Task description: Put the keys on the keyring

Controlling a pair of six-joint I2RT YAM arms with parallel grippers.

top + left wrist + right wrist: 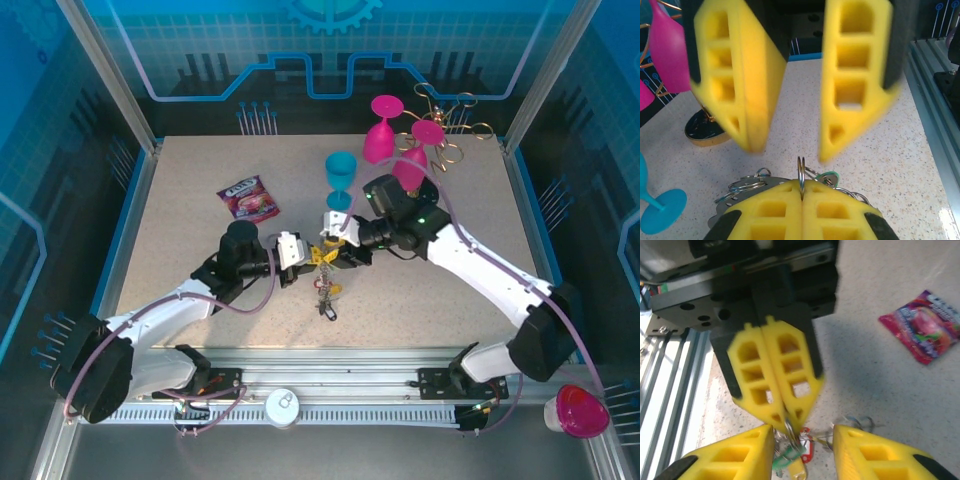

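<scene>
**Item 1. Left claw** [310, 256]: clenched. Its yellow pads meet flat on a thin metal ring that stands edge-on between the fingertips. It sits near the middle of the tabletop [170, 200], pointing towards the right claw.

**Item 2. Right claw** [790, 150]: released. Its yellow pads are spread with a clear gap between them and nothing gripped in it. It faces the left claw tip to tip, and in the wrist views the two sets of fingertips lie just beside each other.

**Item 3. Keyring** [801, 175]: a thin wire loop pinched in the left claw. Smaller rings and links hang bunched below and beside it.

**Item 4. Keys** [325, 290]: a small cluster hanging below the two claws and reaching down to the tabletop just nearer the arm bases. Red, yellow and green plastic heads are visible in the right wrist view. Which keys are threaded on the loop cannot be told.

**Item 5. Snack packet** [248, 197]: shiny and purple-red, lying flat on the tabletop left of centre, well apart from the keys.

**Item 6. Blue goblet** [340, 175]: upright, just behind the claws.

**Item 7. Pink goblets** [382, 130]: several at the far right, beside a gold wire rack [455, 125].
</scene>
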